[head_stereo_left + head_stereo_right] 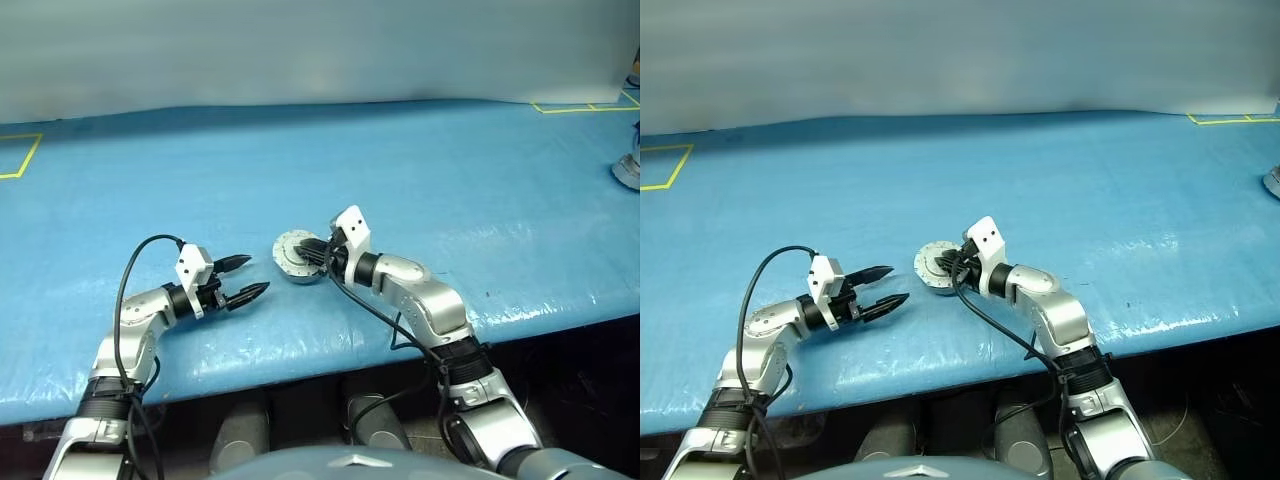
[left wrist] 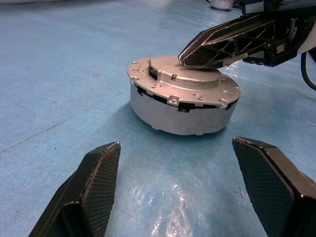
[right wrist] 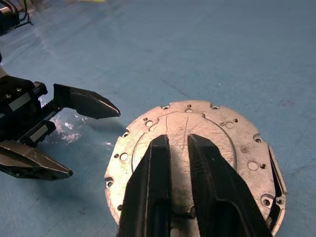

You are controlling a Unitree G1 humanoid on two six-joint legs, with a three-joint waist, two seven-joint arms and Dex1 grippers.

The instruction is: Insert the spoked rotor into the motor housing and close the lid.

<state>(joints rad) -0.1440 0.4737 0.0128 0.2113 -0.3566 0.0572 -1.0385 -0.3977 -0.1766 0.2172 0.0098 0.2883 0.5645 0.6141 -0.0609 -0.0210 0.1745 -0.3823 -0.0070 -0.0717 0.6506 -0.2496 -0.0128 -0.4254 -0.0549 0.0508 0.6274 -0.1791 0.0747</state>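
Observation:
The motor housing (image 1: 297,270) is a short round grey cup standing on the blue table. The lid (image 3: 197,118) lies flat on top of it, plain grey face up. The spoked rotor is hidden. My right gripper (image 3: 178,138) reaches over the lid from the right. Its fingers (image 2: 222,42) rest just above the lid's raised centre, parted by a narrow slit with nothing between them. My left gripper (image 1: 257,275) stands open a short way left of the housing, pointing at its side wall (image 2: 177,116), apart from it and empty.
The blue sheet covers the whole table (image 1: 400,170), whose front edge runs just below both arms. Yellow tape marks lie at the far left (image 1: 20,155) and far right (image 1: 580,105). A grey round object (image 1: 628,168) sits at the right edge.

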